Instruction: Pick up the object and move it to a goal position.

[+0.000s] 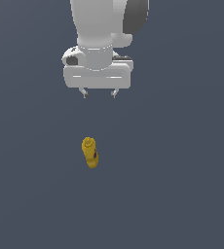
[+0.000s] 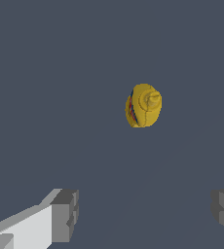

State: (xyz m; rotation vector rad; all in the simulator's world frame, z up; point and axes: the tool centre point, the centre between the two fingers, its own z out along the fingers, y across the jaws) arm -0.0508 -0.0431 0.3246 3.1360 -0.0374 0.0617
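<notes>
The gripper (image 1: 100,92) is hanging above the grey floor (image 1: 31,194) with its jaws spread wide and pinching nothing, so the step in hand looks to be the approach to the grasp. To do it well, the arm should be centring itself over the bottle (image 1: 90,152), which is standing well below the fingertips and slightly toward the exterior view's left of their midline, then descending straight so the open fingers (image 2: 65,214) are straddling the body rather than the cap. In the wrist view the bottle (image 2: 143,105) is showing from above: a small yellow squeeze container, ribbed nozzle cap pointing up, with a blue-and-red label strip running along one side.
</notes>
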